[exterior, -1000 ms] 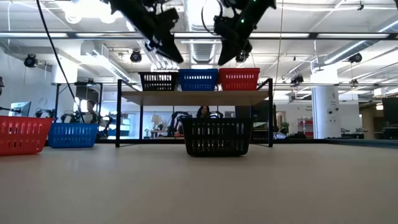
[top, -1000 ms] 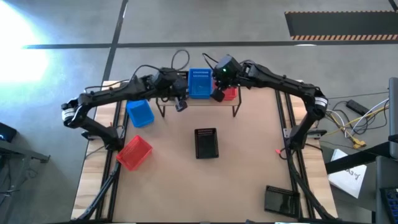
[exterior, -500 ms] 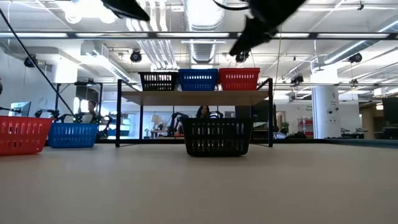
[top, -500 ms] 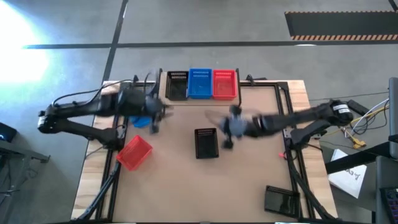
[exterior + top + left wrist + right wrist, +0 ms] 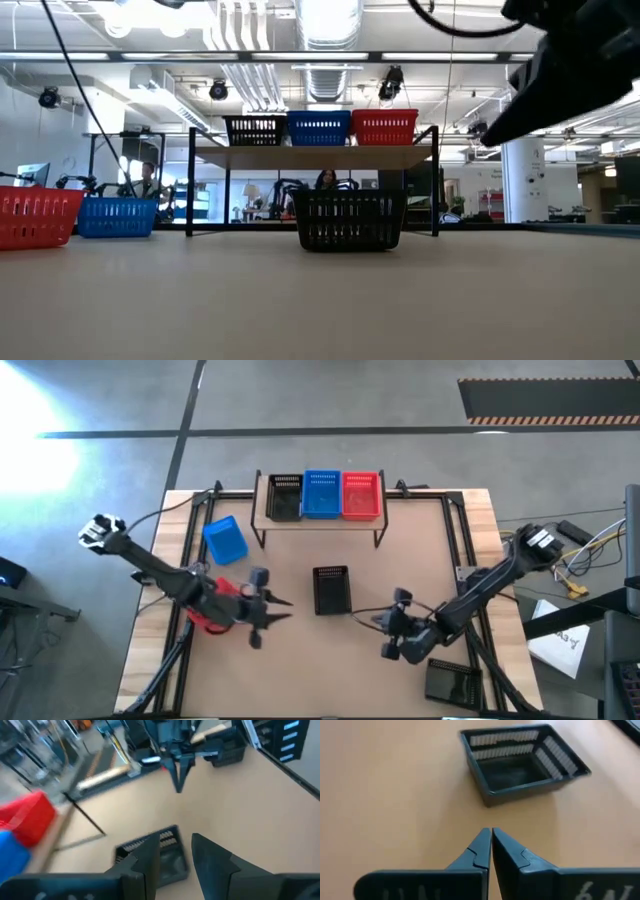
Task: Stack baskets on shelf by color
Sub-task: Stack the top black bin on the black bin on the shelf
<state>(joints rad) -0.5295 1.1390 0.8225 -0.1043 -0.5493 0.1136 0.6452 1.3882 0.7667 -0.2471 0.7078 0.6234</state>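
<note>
Baskets (image 5: 321, 495) in black, blue and red are lined up on the shelf (image 5: 262, 520); another black basket (image 5: 331, 589) sits mid-table. Left end effector (image 5: 277, 610) is held parted and empty, right end effector (image 5: 362, 617) closed, empty.

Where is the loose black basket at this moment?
In the high view, the black basket sits mid-table in front of the shelf, between the left gripper and the right gripper, touching neither.

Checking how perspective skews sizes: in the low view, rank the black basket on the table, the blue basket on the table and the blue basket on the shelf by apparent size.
1. Black basket on the table, largest.
2. Blue basket on the table.
3. Blue basket on the shelf, smallest.
Nearness to the camera likely causes this; the high view shows them alike.
</note>
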